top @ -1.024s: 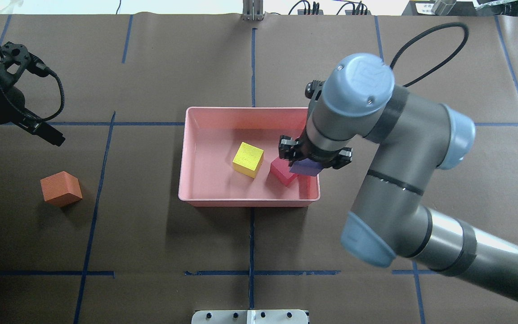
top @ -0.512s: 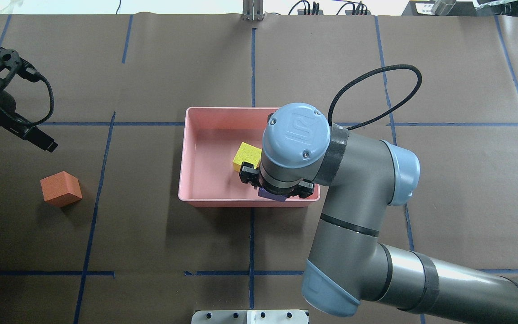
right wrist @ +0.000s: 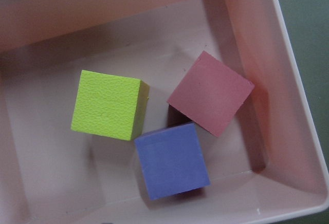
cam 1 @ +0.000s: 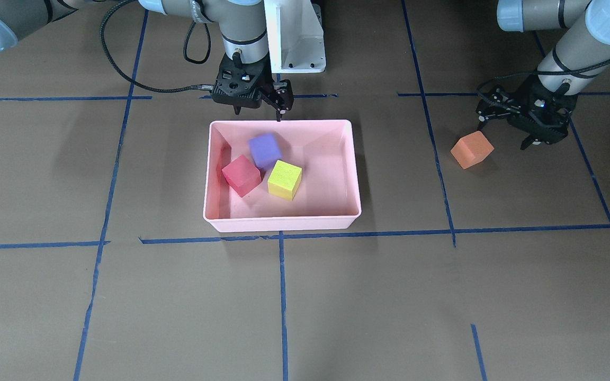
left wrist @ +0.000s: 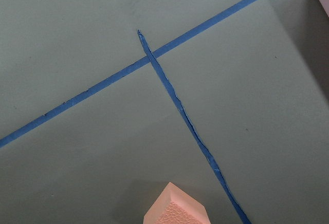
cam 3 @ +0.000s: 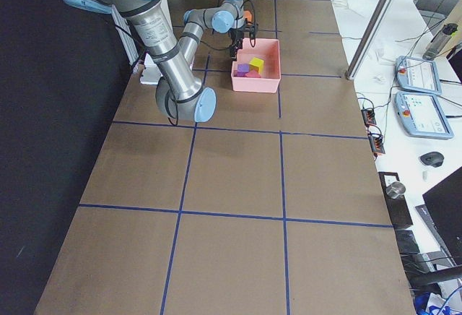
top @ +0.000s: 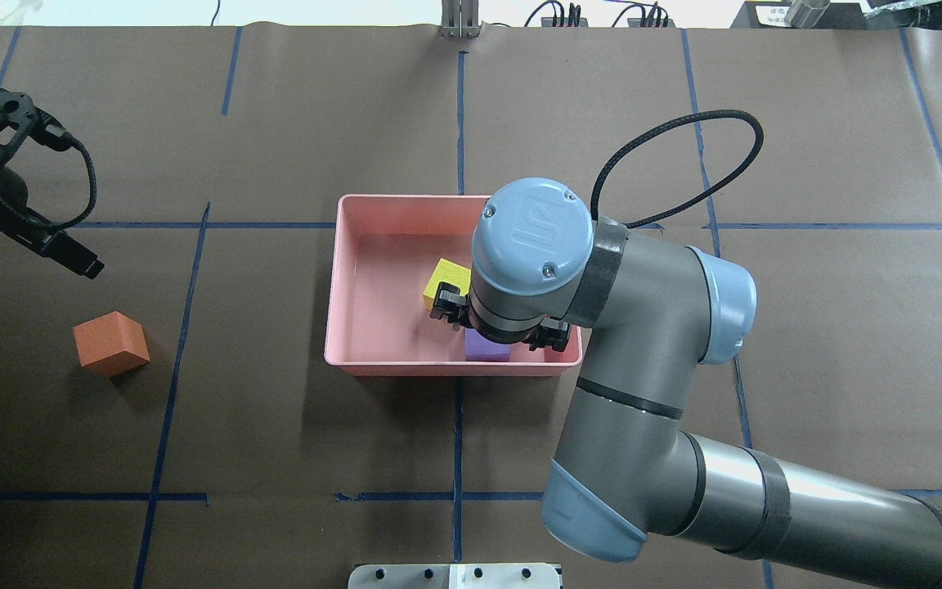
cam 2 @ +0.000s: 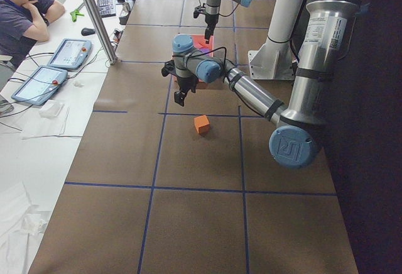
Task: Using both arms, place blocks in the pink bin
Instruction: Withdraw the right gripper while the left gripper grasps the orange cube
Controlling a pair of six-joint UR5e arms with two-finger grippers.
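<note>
The pink bin (cam 1: 355, 174) stands mid-table and also shows in the overhead view (top: 373, 213). In it lie the red block (cam 1: 241, 174), the yellow block (cam 1: 285, 180) and the purple block (cam 1: 265, 150), which looks slightly blurred. The right wrist view shows all three loose: yellow (right wrist: 108, 105), red (right wrist: 211, 93), purple (right wrist: 172, 160). My right gripper (cam 1: 258, 112) is open and empty over the bin's robot-side rim. The orange block (cam 1: 472, 150) sits on the table out on my left (top: 111, 343). My left gripper (cam 1: 503, 133) is open, well above and beside it.
The white pedestal base (cam 1: 294, 37) stands right behind the bin. Blue tape lines (cam 1: 284, 296) cross the brown table cover. A seated operator (cam 2: 25, 10) and tablets (cam 2: 66, 53) are at a desk across the table from me, by a metal pole (cam 2: 94, 16).
My right gripper carried the purple block toward the robot-side wall of the bin and opened; the purple block now lies in the bin. My left gripper shifted slightly.
</note>
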